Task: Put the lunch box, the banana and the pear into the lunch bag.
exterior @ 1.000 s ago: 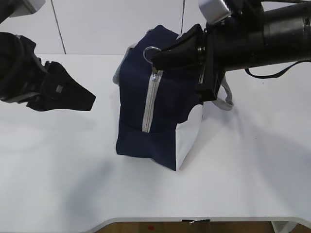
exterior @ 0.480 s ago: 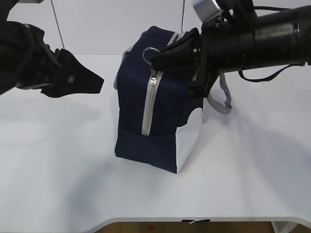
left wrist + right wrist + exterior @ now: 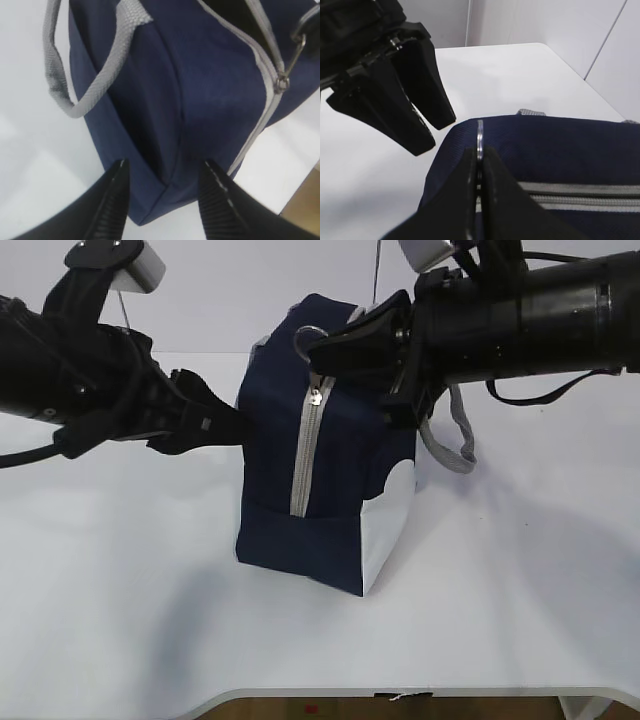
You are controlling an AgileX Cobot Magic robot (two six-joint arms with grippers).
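Note:
The navy lunch bag (image 3: 330, 480) stands upright on the white table, its grey zipper strip (image 3: 305, 455) facing the camera. My right gripper (image 3: 325, 350) is shut on the metal ring pull (image 3: 308, 340) at the bag's top; the right wrist view shows the ring (image 3: 480, 137) clamped between the fingers. My left gripper (image 3: 235, 425) is open, its tips at the bag's left side; in the left wrist view the gripper (image 3: 165, 172) straddles the bag's lower edge (image 3: 165, 195). The lunch box, banana and pear are out of view.
A grey webbing handle (image 3: 455, 445) hangs off the bag's right side, another (image 3: 75, 85) off the left. The white table (image 3: 120, 570) runs to a front edge (image 3: 400, 692). A white wall stands behind.
My left gripper has moved right, from well left of the bag to its left side. The right gripper keeps hold of the ring pull; the bag has straightened slightly.

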